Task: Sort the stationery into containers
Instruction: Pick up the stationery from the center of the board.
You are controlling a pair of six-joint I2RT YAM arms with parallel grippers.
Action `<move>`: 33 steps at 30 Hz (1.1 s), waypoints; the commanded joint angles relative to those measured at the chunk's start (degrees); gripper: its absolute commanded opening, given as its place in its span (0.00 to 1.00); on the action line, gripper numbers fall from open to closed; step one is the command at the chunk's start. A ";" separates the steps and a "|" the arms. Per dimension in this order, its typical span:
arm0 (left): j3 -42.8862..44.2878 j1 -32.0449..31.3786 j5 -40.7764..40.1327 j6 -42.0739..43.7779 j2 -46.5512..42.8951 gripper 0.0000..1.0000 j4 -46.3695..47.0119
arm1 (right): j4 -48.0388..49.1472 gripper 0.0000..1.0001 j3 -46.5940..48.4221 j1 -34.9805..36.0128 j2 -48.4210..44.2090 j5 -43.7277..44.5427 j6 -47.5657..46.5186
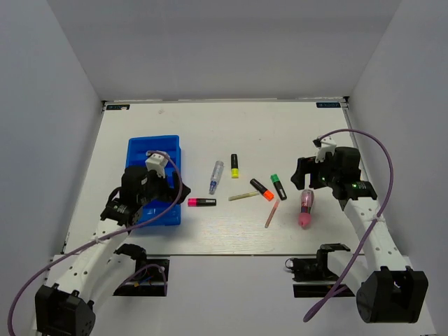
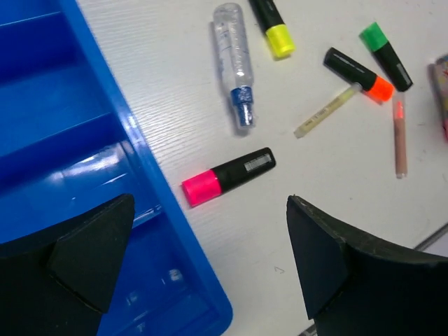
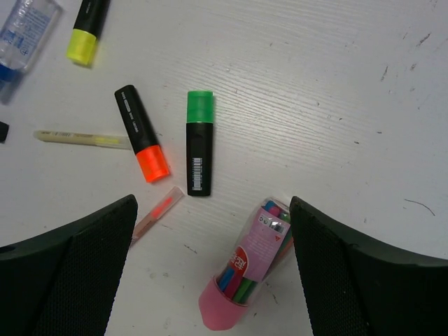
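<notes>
Stationery is lying loose on the surface (image 1: 210,126); none is being seen in the parts of the tray (image 1: 157,145) that show. The left gripper (image 2: 210,231) is being held over the tray's 3 o'clock rim, jaws released, nothing between them. The right gripper (image 3: 211,217) is being held above the tube (image 3: 241,280), jaws likewise spread and empty.

Positions, top view: the pink highlighter (image 1: 201,202) is lying just beside the tray at its 3 o'clock. The pen (image 1: 216,175) and yellow highlighter (image 1: 234,165) are lying at 1 o'clock of it. The orange highlighter (image 1: 262,189) and green highlighter (image 1: 278,187) are lying near each other. The pale stick (image 1: 243,196) appears to be touching the orange one at 9 o'clock. The orange stick (image 1: 271,213) is lying at 6 o'clock of the pair, the tube at their 3 o'clock.

Handling, as judged:
- Highlighters are being taken as light, stiff and smooth. A hold across the black barrel at mid-length is being favoured.
- Pen and tube are round and likely to roll. The tube, packed with small pens, is probably heaviest, so its middle is being favoured.
- Sticks are thin and low, so the jaws would need bringing right down to the surface.
</notes>
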 commanded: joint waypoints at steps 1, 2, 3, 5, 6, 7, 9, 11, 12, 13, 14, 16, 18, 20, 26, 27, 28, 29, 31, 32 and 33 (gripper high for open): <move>5.56 -2.53 3.59 0.78 2.30 0.99 -0.48 | 1.01 0.90 1.09 0.07 -0.91 -1.50 0.96; 6.35 -3.23 3.25 1.13 3.70 0.96 -0.65 | 0.75 0.90 1.09 -0.02 -0.74 -1.68 0.43; 7.75 -5.76 2.98 1.66 4.41 0.94 -1.44 | 0.48 0.90 0.91 0.07 -0.82 -2.38 -0.53; 10.22 -7.80 1.76 2.19 7.91 0.80 -1.53 | -0.05 0.90 0.56 0.07 -1.09 -3.09 -3.85; 12.06 -11.03 1.57 2.97 8.97 0.77 -2.14 | 0.21 0.90 0.12 -0.02 -1.17 -3.61 -4.14; 14.34 -12.19 1.40 3.50 10.20 0.72 -2.67 | 0.56 0.88 -0.58 -0.02 -1.70 -4.14 -4.40; 17.07 -16.74 -1.06 3.86 14.95 0.30 -2.77 | 0.04 0.61 -0.67 -0.10 -2.14 -4.58 -6.16; 19.80 -19.14 -3.34 4.04 20.37 0.00 -2.76 | 0.39 0.00 -1.02 -0.10 -2.58 -3.71 -5.73; 21.81 -22.63 -3.70 4.39 21.80 0.00 -3.11 | 0.13 0.00 -0.76 -0.19 -2.41 -3.09 -5.64; 24.00 -23.79 -4.48 4.74 23.38 0.00 -3.12 | 0.13 0.00 -0.85 -0.02 -2.14 -2.04 -5.81; 25.07 -25.11 -5.45 4.91 26.27 0.00 -3.12 | -0.83 0.32 0.20 -0.02 -1.88 -1.68 -5.72; 29.28 -28.90 -9.32 5.35 32.77 0.49 -3.99 | -2.59 0.90 1.43 -0.02 0.14 -1.07 -5.55; 32.54 -30.65 -12.20 6.05 37.60 0.96 -5.56 | -3.03 0.89 2.23 -0.10 0.75 0.42 -4.76; 37.89 -30.84 -14.41 6.15 42.63 1.00 -6.80 | -2.77 0.48 2.32 -0.02 1.11 1.47 -4.32; 48.89 -25.84 -32.62 -7.53 56.00 0.67 -15.86 | -3.30 0.44 2.67 0.16 1.55 0.51 -3.18; 48.99 -24.96 -32.53 -8.00 57.31 0.66 -14.99 | -3.39 0.46 3.02 0.33 1.46 0.69 -3.17; 49.42 -24.51 -32.62 -8.27 59.32 0.66 -14.46 | -3.47 0.48 3.11 0.16 1.46 0.95 -3.26; 50.21 -23.90 -32.62 -8.18 59.95 0.66 -13.93 | -3.74 0.49 3.11 0.16 1.46 0.96 -3.17; 53.44 -22.75 -32.27 -7.48 63.55 0.66 -14.10 | -4.09 0.55 3.46 0.16 1.29 0.78 -3.00; 54.43 -22.14 -32.18 -6.43 64.52 0.66 -15.06 | -4.26 0.55 3.72 0.16 1.20 0.61 -3.00; 55.39 -21.53 -32.26 -5.90 65.57 0.66 -16.11 | -4.27 0.57 3.64 0.16 1.20 0.26 -3.09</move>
